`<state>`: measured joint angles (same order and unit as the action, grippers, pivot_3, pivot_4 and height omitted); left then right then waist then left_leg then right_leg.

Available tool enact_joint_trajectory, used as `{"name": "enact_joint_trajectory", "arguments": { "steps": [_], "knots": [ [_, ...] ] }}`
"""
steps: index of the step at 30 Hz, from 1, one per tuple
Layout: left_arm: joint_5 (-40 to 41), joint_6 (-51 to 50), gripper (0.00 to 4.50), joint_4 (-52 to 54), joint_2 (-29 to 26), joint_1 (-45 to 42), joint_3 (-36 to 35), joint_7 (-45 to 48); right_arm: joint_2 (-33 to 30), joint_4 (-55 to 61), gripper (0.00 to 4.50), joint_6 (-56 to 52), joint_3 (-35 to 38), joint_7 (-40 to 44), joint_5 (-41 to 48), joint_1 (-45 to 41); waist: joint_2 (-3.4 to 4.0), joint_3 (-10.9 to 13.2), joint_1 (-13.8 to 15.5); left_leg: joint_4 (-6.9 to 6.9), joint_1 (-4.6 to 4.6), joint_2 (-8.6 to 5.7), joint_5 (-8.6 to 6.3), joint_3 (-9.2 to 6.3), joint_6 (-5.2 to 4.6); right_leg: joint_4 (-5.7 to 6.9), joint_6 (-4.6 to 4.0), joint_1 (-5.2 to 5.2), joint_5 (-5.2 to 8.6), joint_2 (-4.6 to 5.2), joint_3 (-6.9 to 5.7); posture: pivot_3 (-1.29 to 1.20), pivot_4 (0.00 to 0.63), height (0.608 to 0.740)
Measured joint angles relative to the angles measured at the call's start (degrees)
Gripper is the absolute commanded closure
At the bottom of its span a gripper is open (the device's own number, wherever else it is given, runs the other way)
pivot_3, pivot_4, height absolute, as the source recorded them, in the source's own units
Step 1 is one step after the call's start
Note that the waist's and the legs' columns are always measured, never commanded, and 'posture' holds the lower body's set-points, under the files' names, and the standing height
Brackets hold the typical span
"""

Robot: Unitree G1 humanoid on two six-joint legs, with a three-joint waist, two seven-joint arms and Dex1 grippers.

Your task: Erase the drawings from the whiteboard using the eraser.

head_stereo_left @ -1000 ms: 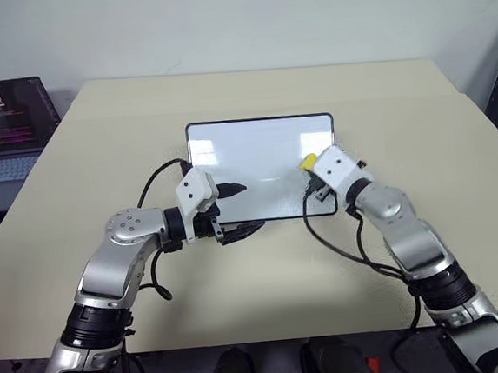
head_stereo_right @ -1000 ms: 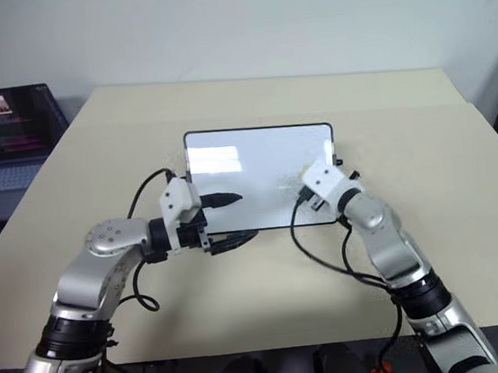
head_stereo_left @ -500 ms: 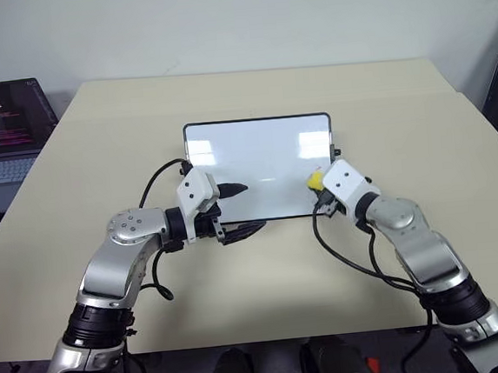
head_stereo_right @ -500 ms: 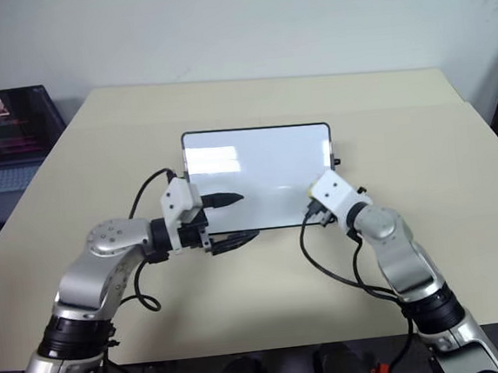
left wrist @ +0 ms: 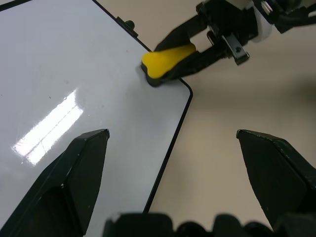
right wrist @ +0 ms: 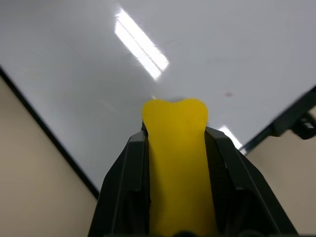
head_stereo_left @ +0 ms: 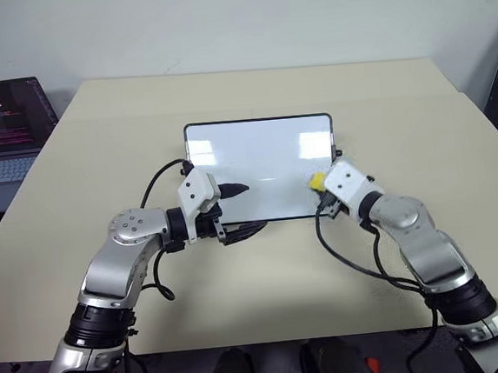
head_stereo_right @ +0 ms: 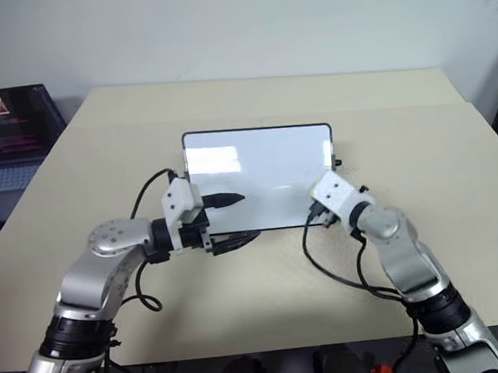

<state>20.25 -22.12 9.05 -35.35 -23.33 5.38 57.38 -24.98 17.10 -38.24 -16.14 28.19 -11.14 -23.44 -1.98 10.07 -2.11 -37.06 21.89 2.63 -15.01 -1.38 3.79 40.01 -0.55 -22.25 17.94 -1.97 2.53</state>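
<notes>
The whiteboard (head_stereo_left: pixel 260 164) lies flat in the middle of the beige table, its dark frame around a glossy white face. The drawings are out of view; the face looks plain white apart from a tiny red speck (right wrist: pixel 228 94). My right gripper (head_stereo_left: pixel 319 184) is shut on the yellow eraser (head_stereo_left: pixel 316 181), which presses on the board at its near right corner (left wrist: pixel 168 59). In the right wrist view the eraser (right wrist: pixel 175 143) sits between both black fingers. My left gripper (head_stereo_left: pixel 244 210) hovers open over the board's near edge, one finger above the board and one off it, holding nothing.
An open laptop (head_stereo_left: pixel 4 129) stands at the far left, beside the table. Black cables loop from both wrists over the tabletop (head_stereo_left: pixel 265 272) in front of the board. The table's right edge (head_stereo_left: pixel 488 122) runs close to a dark object.
My right gripper has slid the eraser down the board's right side toward me, ending at the near right corner. The left arm has stayed still.
</notes>
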Motion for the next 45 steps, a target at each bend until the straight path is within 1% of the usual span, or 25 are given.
{"name": "enact_joint_trajectory", "arguments": {
  "steps": [5,9,13,19,22,26,29,31,34,36,40,45],
  "knots": [
    [-0.01,0.0,0.0,0.01,0.16,0.0,0.13,0.28,2.09,-3.34,3.34,2.98,1.17,-5.06,-1.28,-2.8,0.0,0.0,-0.05,-0.01,0.02,-0.01,0.0,0.02,0.0,0.01,0.01,0.0,0.0,0.0,-0.02,0.0,0.15,0.74],
    [-0.02,0.0,0.0,0.01,0.17,0.0,0.19,0.61,2.23,-4.55,3.34,4.3,2.37,-7.13,-2.03,-4.23,0.0,0.0,0.18,0.02,0.1,0.0,0.0,0.01,0.0,-0.05,-0.01,-0.04,0.0,0.01,-0.03,0.0,0.15,0.74],
    [-0.02,0.0,0.0,0.01,0.17,0.0,0.2,0.66,2.01,-4.24,3.34,4.04,2.39,-6.19,-2.17,-4.03,0.0,0.0,0.18,0.04,0.11,0.01,0.0,-0.01,0.0,-0.07,-0.01,-0.05,0.0,0.01,0.0,0.0,0.15,0.74],
    [-0.02,-0.01,0.0,0.02,0.2,0.0,0.21,0.67,0.88,-0.22,3.34,1.36,0.69,-0.74,-0.83,-0.05,0.0,0.0,0.13,0.02,0.06,0.01,0.0,-0.01,0.0,-0.03,-0.01,-0.04,0.01,0.01,-0.01,0.0,0.15,0.74],
    [-0.02,-0.01,0.0,0.02,0.24,0.0,0.24,0.73,1.66,0.39,3.34,0.73,0.95,-0.95,-0.48,0.54,0.0,0.0,0.08,0.02,0.06,0.0,0.0,-0.01,0.0,-0.02,0.0,-0.04,0.01,0.0,-0.02,0.0,0.15,0.74],
    [0.16,0.0,0.0,0.23,0.03,-0.09,0.95,2.6,3.91,5.45,3.34,-1.58,5.93,-2.29,2.33,4.31,0.02,0.01,0.3,0.05,0.23,0.01,-0.01,-0.01,0.01,-0.11,0.0,-0.09,0.02,0.01,-0.09,0.0,0.15,0.74],
    [1.04,0.06,0.0,2.34,-0.55,-0.07,2.05,5.78,4.76,12.15,3.34,-4.95,11.9,-2.87,5.22,10.07,0.01,0.01,0.66,0.05,0.43,-0.02,-0.01,-0.04,0.02,-0.26,0.02,-0.12,0.04,0.05,-0.18,0.0,0.15,0.74],
    [1.5,0.17,0.0,3.27,-0.55,-0.24,2.82,7.38,6.53,15.43,3.34,-7.44,15.03,-4.03,6.65,14.62,0.01,0.01,0.61,0.05,0.45,-0.02,-0.02,-0.05,0.02,-0.28,0.03,-0.12,0.04,0.06,-0.16,0.0,0.15,0.74],
    [0.89,1.66,0.0,2.25,0.78,-2.21,4.83,8.85,10.53,17.24,3.34,-9.73,18.07,-7.32,7.91,18.31,0.01,0.01,0.48,0.01,0.3,-0.04,-0.01,-0.02,0.02,-0.11,0.04,-0.1,0.05,0.05,-0.12,0.0,0.15,0.74],
    [-0.27,3.48,0.0,0.64,2.13,-4.28,6.51,9.57,12.64,17.25,3.34,-10.46,19.21,-9.46,8.25,19.31,0.02,0.01,0.36,0.01,0.18,-0.06,-0.01,0.03,0.01,-0.04,0.23,-0.08,0.15,0.02,-0.07,0.0,0.15,0.74],
    [-2.0,6.23,0.0,-3.02,5.15,-7.43,9.13,10.0,15.98,15.74,3.34,-10.16,21.76,-14.06,8.35,19.45,0.03,0.01,0.12,0.03,0.09,-0.09,-0.01,0.05,0.01,-0.01,0.25,-0.05,0.17,-0.08,0.01,0.0,0.15,0.74],
    [-4.21,9.08,0.0,-6.06,8.01,-9.14,11.82,10.8,16.62,11.14,3.34,-8.47,23.92,-17.27,8.76,17.51,0.04,0.02,0.22,0.05,0.17,-0.08,-0.01,0.08,0.01,-0.07,0.04,-0.07,0.05,-0.12,0.01,0.0,0.15,0.74]
  ]
}}
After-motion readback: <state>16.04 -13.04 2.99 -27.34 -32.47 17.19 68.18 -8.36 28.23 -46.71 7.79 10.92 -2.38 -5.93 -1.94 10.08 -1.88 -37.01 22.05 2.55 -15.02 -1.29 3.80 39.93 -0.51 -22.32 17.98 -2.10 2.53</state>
